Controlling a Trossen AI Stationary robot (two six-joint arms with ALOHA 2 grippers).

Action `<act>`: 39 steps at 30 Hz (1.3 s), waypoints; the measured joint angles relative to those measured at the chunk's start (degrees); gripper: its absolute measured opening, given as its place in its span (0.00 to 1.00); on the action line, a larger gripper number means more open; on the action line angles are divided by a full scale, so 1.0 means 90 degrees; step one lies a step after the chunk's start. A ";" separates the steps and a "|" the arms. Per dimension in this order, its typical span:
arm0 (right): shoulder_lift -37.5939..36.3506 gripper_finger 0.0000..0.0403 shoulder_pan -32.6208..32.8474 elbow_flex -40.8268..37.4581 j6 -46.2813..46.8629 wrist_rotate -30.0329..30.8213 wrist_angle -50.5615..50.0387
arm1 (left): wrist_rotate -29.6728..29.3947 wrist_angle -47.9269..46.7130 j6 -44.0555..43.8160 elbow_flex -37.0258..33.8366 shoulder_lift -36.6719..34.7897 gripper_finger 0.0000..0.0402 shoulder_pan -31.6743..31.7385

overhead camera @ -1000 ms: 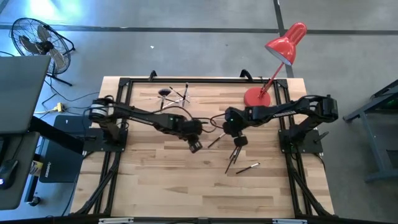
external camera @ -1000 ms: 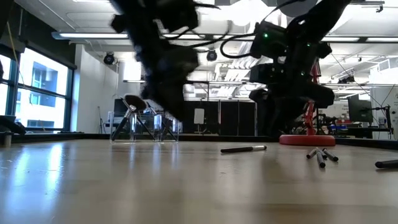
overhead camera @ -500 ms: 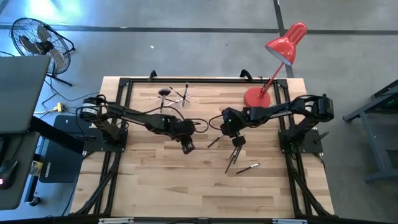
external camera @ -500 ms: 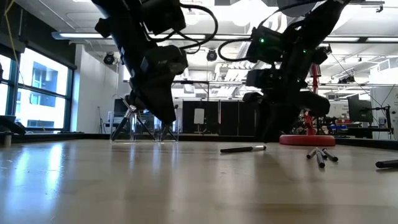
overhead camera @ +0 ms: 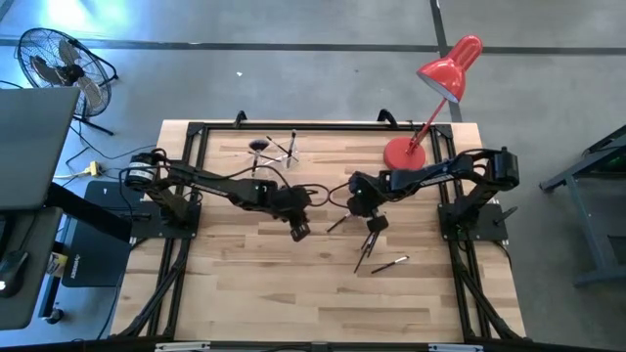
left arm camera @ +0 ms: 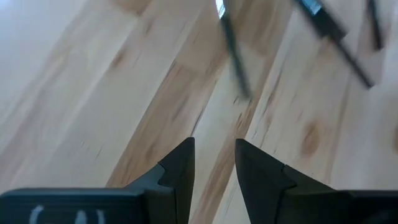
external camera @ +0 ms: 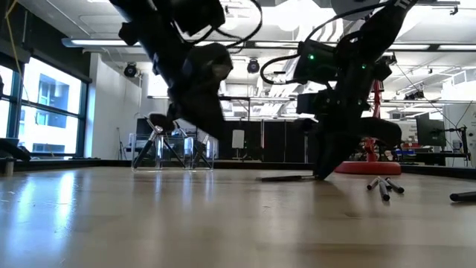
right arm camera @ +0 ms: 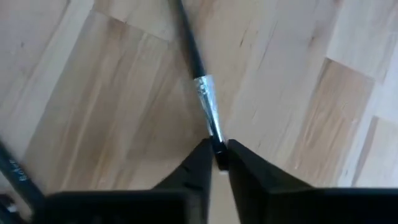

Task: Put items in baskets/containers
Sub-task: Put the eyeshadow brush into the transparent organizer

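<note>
A makeup brush (right arm camera: 205, 99) lies mid-tabletop (overhead camera: 245, 284); the right gripper (right arm camera: 216, 152) has just dropped its fingers onto it and pinched its tip end, so a lift looks likely next. The left gripper (left arm camera: 214, 165) hovers nearby, fingers parted and empty. The clear holder (overhead camera: 277, 149) waits at the far edge, with other brushes (overhead camera: 377, 256) still loose

Right claw (right arm camera: 216, 163) low, seemingly nipped shut, left claw (left arm camera: 214, 163) parted

Table (overhead camera: 245, 284) front bare – loose brushes (overhead camera: 367, 249) + lamp (overhead camera: 404, 152) crowd right.
</note>
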 joint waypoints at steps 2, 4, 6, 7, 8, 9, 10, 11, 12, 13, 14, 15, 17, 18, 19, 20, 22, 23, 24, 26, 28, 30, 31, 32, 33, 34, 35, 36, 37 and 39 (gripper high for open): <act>-0.0018 0.03 -0.0002 0.0002 0.0193 -0.0028 -0.0081 | -0.0088 0.0327 0.0002 -0.0001 0.0001 0.28 -0.0005; -0.0022 0.03 -0.0003 0.0000 0.0548 -0.0106 -0.0134 | -0.0279 0.0611 0.0002 0.0000 0.0000 0.28 -0.0005; -0.0085 0.03 0.0000 -0.0003 0.0970 -0.0193 -0.0167 | -0.0451 0.0835 0.0004 0.0000 0.0001 0.28 -0.0005; -0.0108 0.02 0.0000 -0.0005 0.1169 -0.0251 -0.0192 | -0.0498 0.0918 0.0003 0.0000 -0.0001 0.28 -0.0005; -0.0157 0.02 0.0000 -0.0007 0.1346 -0.0329 -0.0238 | -0.0514 0.0978 0.0003 0.0000 0.0001 0.28 -0.0005; -0.0249 0.01 0.0005 -0.0018 0.1524 -0.0388 -0.0324 | -0.0523 0.1028 0.0009 0.0000 0.0001 0.28 -0.0005; -0.0322 0.01 0.0010 -0.0024 0.1679 -0.0420 -0.0403 | -0.0523 0.1057 0.0052 0.0000 0.0001 0.28 -0.0005; -0.0426 0.01 0.0017 -0.0042 0.1775 -0.0424 -0.0516 | -0.0523 0.1076 0.0136 0.0000 0.0001 0.28 -0.0005; -0.0528 0.01 0.0017 -0.0049 0.1834 -0.0449 -0.0619 | -0.0523 0.1091 0.0206 0.0000 0.0001 0.28 -0.0015; -0.0623 0.00 0.0010 -0.0047 0.1852 -0.0475 -0.0636 | -0.0527 0.1091 0.0278 0.0000 0.0001 0.28 -0.0053; -0.0745 0.00 0.0010 -0.0039 0.1875 -0.0508 -0.0669 | -0.0550 0.1110 0.0356 0.0000 0.0001 0.28 -0.0088; -0.0853 0.00 0.0007 -0.0039 0.1935 -0.0543 -0.0730 | -0.0569 0.1134 0.0447 0.0005 0.0001 0.28 -0.0100; -0.1035 0.00 0.0007 -0.0039 0.2084 -0.0618 -0.0790 | -0.0573 0.1088 0.0584 0.0091 0.0001 0.28 -0.0180; -0.1102 0.00 0.0007 -0.0039 0.2134 -0.0653 -0.0772 | -0.0577 0.1083 0.0691 0.0156 0.0001 0.28 -0.0211; -0.1177 0.00 0.0007 -0.0039 0.2199 -0.0671 -0.0774 | -0.0631 0.1083 0.0851 0.0234 0.0001 0.28 -0.0232; -0.1242 0.00 0.0010 -0.0039 0.2266 -0.0675 -0.0775 | -0.0715 0.1076 0.1037 0.0319 0.0001 0.28 -0.0277; -0.1355 0.00 0.0010 -0.0029 0.2325 -0.0694 -0.0748 | -0.1077 0.0941 0.1413 0.0474 0.0001 0.28 -0.0362; -0.1384 0.00 0.0010 -0.0027 0.2339 -0.0693 -0.0746 | -0.1314 0.0829 0.1623 0.0544 0.0001 0.28 -0.0396; -0.1409 0.00 0.0010 -0.0029 0.2343 -0.0694 -0.0758 | -0.1507 0.0697 0.1815 0.0629 0.0001 0.28 -0.0430; -0.1455 0.00 0.0010 -0.0029 0.2389 -0.0685 -0.0756 | -0.1664 0.0549 0.2175 0.0772 0.0001 0.28 -0.0434; -0.1504 0.00 0.0010 -0.0029 0.2542 -0.0676 -0.0748 | -0.1687 0.0337 0.2405 0.0891 0.0001 0.28 -0.0423; -0.1513 0.00 0.0010 -0.0029 0.2638 -0.0689 -0.0714 | -0.1755 0.0028 0.2536 0.1010 0.0031 0.28 -0.0415; -0.1519 0.00 0.0010 -0.0029 0.2685 -0.0690 -0.0692 | -0.1828 -0.0014 0.2598 0.1114 0.0131 0.28 -0.0415; -0.1533 0.00 0.0010 -0.0029 0.2778 -0.0679 -0.0676 | -0.1842 -0.0015 0.2686 0.1227 0.0259 0.28 -0.0415; -0.1542 0.00 0.0010 -0.0029 0.2868 -0.0644 -0.0637 | -0.1853 -0.0056 0.2770 0.1304 0.0378 0.28 -0.0418; -0.1550 0.00 0.0010 -0.0029 0.2961 -0.0641 -0.0589 | -0.1850 -0.0157 0.2887 0.1395 0.0517 0.28 -0.0420; -0.1575 0.00 0.0010 -0.0027 0.3027 -0.0649 -0.0556 | -0.1834 -0.0194 0.3029 0.1530 0.0659 0.28 -0.0423; -0.1605 0.00 0.0010 -0.0027 0.3099 -0.0655 -0.0554 | -0.1836 -0.0209 0.3169 0.1712 0.0811 0.28 -0.0423; -0.1624 0.00 0.0010 -0.0027 0.3158 -0.0659 -0.0556 | -0.1873 -0.0268 0.3283 0.1938 0.1017 0.28 -0.0421; -0.1699 0.00 0.0010 -0.0024 0.3225 -0.0672 -0.0534 | -0.2196 -0.0790 0.3319 0.2376 0.1389 0.28 -0.0420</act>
